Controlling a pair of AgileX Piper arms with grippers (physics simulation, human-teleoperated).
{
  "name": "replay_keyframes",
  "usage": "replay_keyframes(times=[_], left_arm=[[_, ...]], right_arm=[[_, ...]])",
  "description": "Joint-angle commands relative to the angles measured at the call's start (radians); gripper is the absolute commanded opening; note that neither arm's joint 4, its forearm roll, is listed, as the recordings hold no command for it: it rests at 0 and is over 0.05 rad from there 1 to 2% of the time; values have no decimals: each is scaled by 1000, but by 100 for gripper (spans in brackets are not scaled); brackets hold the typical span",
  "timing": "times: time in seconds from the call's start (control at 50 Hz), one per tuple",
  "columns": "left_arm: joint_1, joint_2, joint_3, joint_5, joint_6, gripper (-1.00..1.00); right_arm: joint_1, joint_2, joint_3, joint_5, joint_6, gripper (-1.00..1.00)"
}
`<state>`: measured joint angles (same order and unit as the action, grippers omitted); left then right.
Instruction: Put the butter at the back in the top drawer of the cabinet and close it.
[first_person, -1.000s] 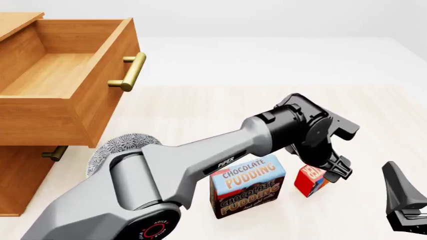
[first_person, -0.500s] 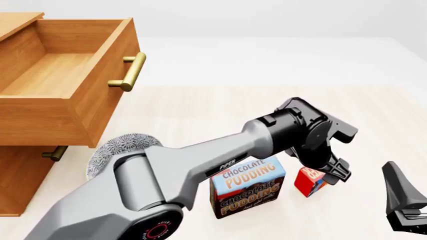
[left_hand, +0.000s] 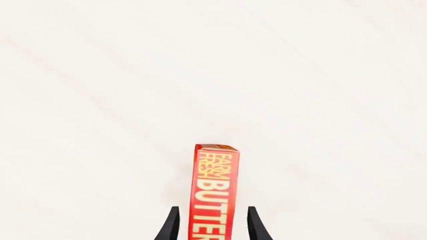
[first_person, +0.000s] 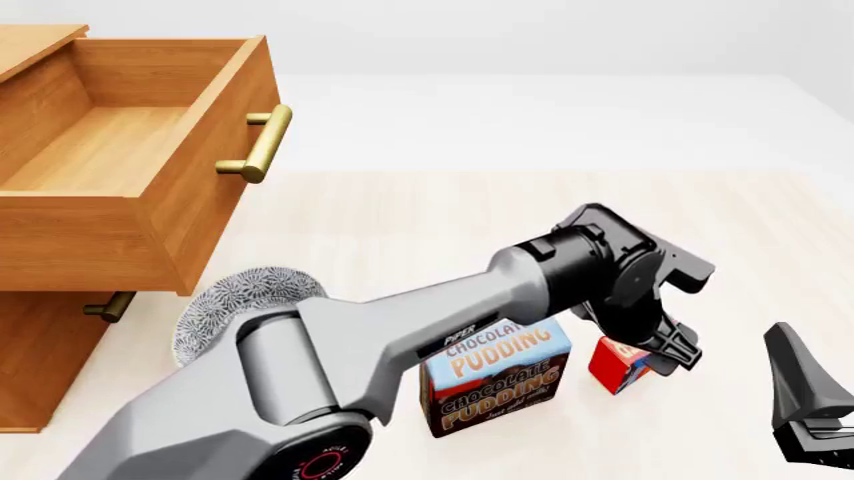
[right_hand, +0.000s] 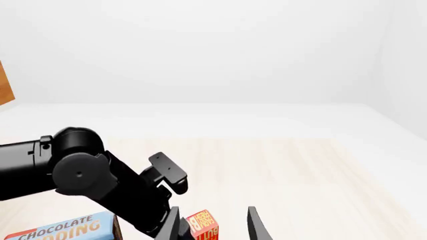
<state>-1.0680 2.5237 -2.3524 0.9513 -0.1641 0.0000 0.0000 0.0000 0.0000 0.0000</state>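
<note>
The left gripper (left_hand: 212, 227) points down at the butter (left_hand: 214, 192), a small red box standing on edge on the worktop (left_hand: 100, 100). In the left wrist view its two dark fingers (left_hand: 171, 226) sit on either side of the box, with a thin strip of pale surface showing between each finger and the box. The jaws look slightly open around the butter, straddling it without yet pressing on it.

In the front view the left gripper (first_person: 663, 350) covers the top of the butter (first_person: 617, 366). The butter stands just beside a larger chocolate pudding box (first_person: 497, 375), to that box's right. A patterned grey plate (first_person: 220, 300) lies further left, near the cabinet (first_person: 47, 350).

The right gripper (right_hand: 212, 225) hovers low at the right edge of the worktop, well clear of the boxes. Its jaws are open and hold nothing.

The top drawer (first_person: 134, 170) is pulled fully out at the upper left, its inside bare, its brass handle (first_person: 263, 143) facing the worktop.

The step in hand seems to be grasping the butter. Next, the left jaws need to close firmly on the box's flat sides, then lift it straight up to clear the pudding box, and carry it left to the back of the open drawer.
</note>
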Motion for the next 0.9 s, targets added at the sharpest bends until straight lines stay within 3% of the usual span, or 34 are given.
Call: replay_keyframes(times=[0.02,0.9], left_arm=[[-3,10,-7,0,-6,100],[1,35,-18,-4,-17,100]], right_arm=[[0,0,0,0,0,100],[0,0,0,0,0,100]])
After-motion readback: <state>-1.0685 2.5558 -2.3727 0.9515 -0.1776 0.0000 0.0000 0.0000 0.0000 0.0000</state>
